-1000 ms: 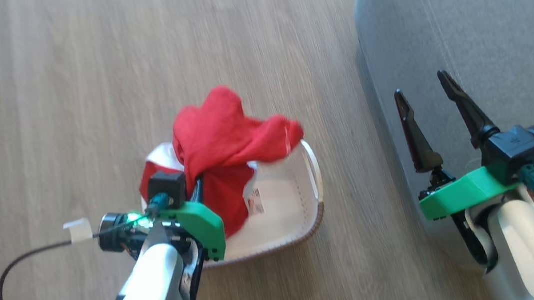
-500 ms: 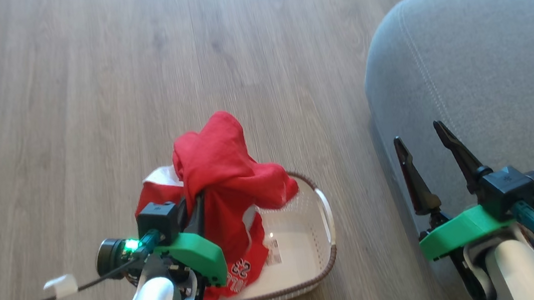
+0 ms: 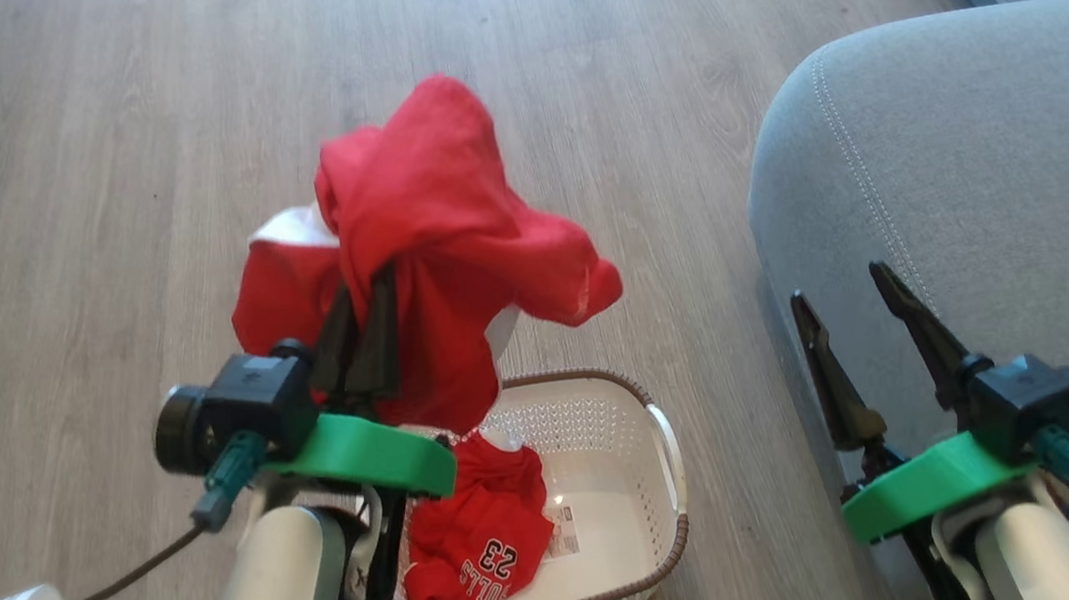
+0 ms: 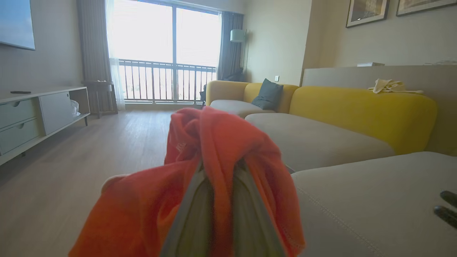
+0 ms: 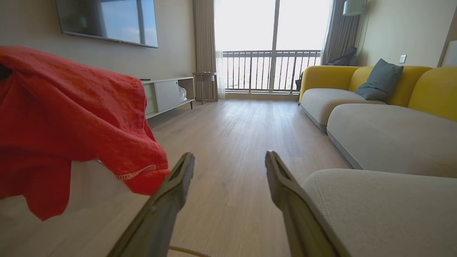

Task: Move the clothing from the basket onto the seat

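Observation:
My left gripper (image 3: 365, 297) is shut on a bunch of red clothing (image 3: 443, 200) with a white patch, held up in the air above the basket (image 3: 643, 408). The fabric drapes over the fingertips (image 4: 250, 200) and hides them. A second red piece of clothing (image 3: 477, 548), printed with black numbers edged in white, lies in the left half of the cream basket on the wood floor. The grey seat (image 3: 983, 168) rises at the right. Over its left edge my right gripper (image 3: 837, 282) stands open with nothing in it, its fingers (image 5: 171, 192) spread beside the hanging clothing (image 5: 71, 114).
More grey sofa cushions with yellow backs (image 4: 357, 107) run along the right wall, with a dark cushion (image 5: 380, 80) on them. A low cabinet (image 4: 39, 110) stands at the left wall under a screen. A cable (image 3: 95, 597) trails from my left wrist.
The head camera has tilted up. My left gripper has lifted the red bunch well above the basket, and a numbered red piece now lies uncovered inside. The right gripper stays open.

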`<state>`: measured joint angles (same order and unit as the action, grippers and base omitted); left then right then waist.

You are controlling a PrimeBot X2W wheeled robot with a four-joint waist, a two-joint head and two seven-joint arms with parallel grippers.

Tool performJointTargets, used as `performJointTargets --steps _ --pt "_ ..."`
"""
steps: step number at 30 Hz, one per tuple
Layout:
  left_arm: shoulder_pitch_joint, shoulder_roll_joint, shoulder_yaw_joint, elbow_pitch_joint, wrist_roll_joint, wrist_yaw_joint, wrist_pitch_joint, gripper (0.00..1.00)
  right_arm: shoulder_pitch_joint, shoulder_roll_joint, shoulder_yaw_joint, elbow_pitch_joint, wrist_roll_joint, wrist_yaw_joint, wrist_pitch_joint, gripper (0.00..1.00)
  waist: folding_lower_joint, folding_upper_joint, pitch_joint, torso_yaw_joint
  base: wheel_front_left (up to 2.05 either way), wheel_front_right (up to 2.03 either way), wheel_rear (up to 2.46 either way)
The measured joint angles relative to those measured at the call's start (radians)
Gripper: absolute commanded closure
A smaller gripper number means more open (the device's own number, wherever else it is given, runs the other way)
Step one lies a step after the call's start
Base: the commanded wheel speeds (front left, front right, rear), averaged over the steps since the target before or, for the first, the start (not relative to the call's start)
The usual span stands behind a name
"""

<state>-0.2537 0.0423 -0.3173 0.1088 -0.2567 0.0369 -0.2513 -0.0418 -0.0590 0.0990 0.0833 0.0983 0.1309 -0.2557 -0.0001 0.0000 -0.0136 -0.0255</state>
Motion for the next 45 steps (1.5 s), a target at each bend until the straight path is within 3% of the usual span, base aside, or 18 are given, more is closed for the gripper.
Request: performJointTargets --steps 9,14,32,40,45 --pt "-0.014 0.000 -0.011 -0.201 0.000 -0.016 -0.001 1.00 0.015 0.003 -0.001 -0.006 0.010 0.000 0.000 0.00 0.0000 0.0000 -0.004 0.006 0.00 0.00 0.00" --pt "-0.035 0.000 -0.066 -0.292 0.019 -0.024 -0.001 1.00 0.015 0.003 -0.003 -0.009 0.016 0.000 0.000 0.00 0.0000 0.0000 -0.002 0.010 0.00 0.00 0.00" --pt "-0.036 0.001 -0.099 -0.313 0.069 -0.023 -0.001 1.00 0.015 0.003 0.019 -0.029 0.020 0.000 0.000 0.00 0.0001 0.0000 0.002 -0.018 0.00 0.00 0.00" --pt "-0.035 0.001 -0.098 -0.303 0.072 -0.023 -0.001 1.00 0.017 -0.088 0.122 -0.113 0.041 0.000 0.000 0.00 0.0001 0.0000 0.004 -0.033 0.00 0.00 0.00" --pt "-0.033 0.001 -0.095 -0.286 0.073 -0.024 -0.001 1.00 0.037 -0.193 0.225 -0.251 0.086 0.000 0.000 0.00 0.0001 0.0000 0.008 -0.040 0.00 0.00 0.00"
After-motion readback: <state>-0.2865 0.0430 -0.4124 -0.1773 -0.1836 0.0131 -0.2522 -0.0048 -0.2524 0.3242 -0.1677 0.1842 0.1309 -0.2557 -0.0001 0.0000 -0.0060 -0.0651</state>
